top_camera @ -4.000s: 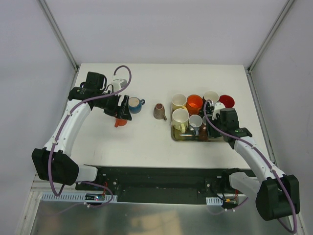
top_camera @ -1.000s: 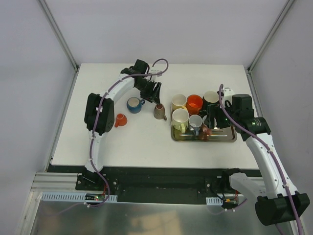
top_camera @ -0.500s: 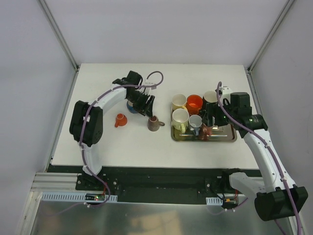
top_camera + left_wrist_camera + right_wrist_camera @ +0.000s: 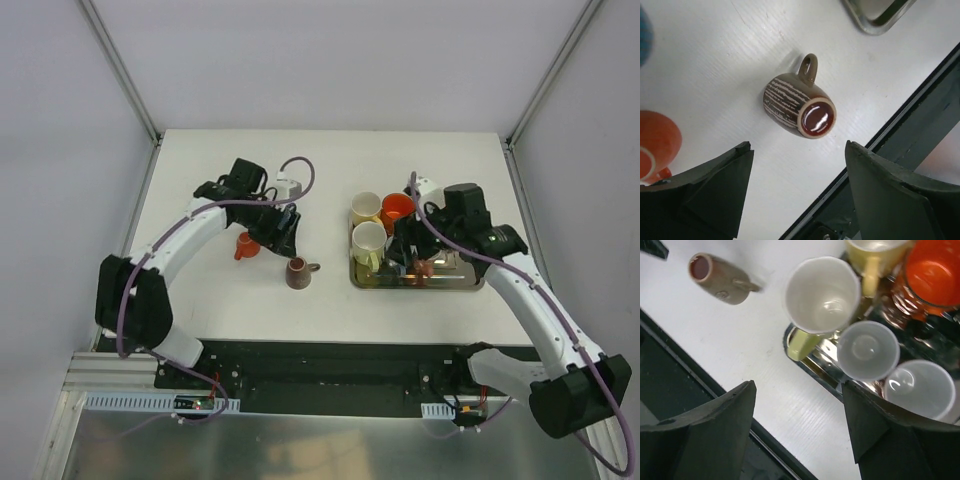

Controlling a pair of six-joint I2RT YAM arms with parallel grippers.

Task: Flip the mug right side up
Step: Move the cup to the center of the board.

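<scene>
Job not done yet: the brown striped mug (image 4: 297, 272) stands mouth-down on the white bench (image 4: 200, 300), at 9 o'clock of the mug tray (image 4: 450, 286), free of the left hand (image 4: 284, 236), whose jaws gape empty. The right hand (image 4: 408, 252), equally wide and empty, hangs over the tray; pale walls (image 4: 330, 60) enclose the bench.

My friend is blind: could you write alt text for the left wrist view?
A brown striped mug stands upside down on a white table, its underside showing. The left claw hangs open above it, touching nothing; an orange mug sits at the left edge.
</scene>
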